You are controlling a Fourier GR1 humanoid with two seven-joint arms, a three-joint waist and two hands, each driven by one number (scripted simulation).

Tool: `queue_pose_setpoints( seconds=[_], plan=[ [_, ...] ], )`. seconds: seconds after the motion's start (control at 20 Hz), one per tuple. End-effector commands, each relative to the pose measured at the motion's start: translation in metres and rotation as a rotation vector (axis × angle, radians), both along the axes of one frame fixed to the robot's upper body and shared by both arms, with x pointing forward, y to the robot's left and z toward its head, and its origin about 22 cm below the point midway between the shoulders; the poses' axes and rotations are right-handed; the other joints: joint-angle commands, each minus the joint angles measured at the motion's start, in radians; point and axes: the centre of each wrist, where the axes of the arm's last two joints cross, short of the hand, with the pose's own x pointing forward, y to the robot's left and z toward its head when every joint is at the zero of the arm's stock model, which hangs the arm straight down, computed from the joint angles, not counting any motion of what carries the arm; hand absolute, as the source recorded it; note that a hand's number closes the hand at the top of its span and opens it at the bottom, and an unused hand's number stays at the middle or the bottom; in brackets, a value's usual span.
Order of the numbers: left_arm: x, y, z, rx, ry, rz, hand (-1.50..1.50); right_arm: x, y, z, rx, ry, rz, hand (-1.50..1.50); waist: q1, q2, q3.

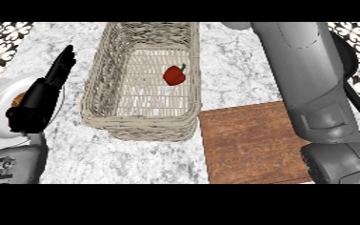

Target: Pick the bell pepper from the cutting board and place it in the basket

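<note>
Left hand (44, 93) is resting at the view's left edge, fingers straight and holding nothing, lying over a white plate (8, 95). I am not seeing my right hand at all; only the grey right forearm (309, 81) is showing, rising along the right side, so I cannot tell its state. The bell pepper (174, 75) is lying on the floor of the basket (98, 102), toward its right wall. The cutting board (246, 145) is sitting bare on the tabletop (141, 159). I am judging the placing as done, with only the arm's retreat left.
</note>
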Motion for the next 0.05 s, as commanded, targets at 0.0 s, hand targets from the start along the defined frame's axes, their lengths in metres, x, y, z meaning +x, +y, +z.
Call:
queue_pose_setpoints(
  seconds=[0.0],
  plan=[
    [-0.0140,-0.0124,-0.0046,0.004,-0.003,0.005,0.00,0.0086,-0.0621,-0.0059,0.084,-0.040,-0.129,-1.50,0.002,-0.002,0.001]
  ],
)
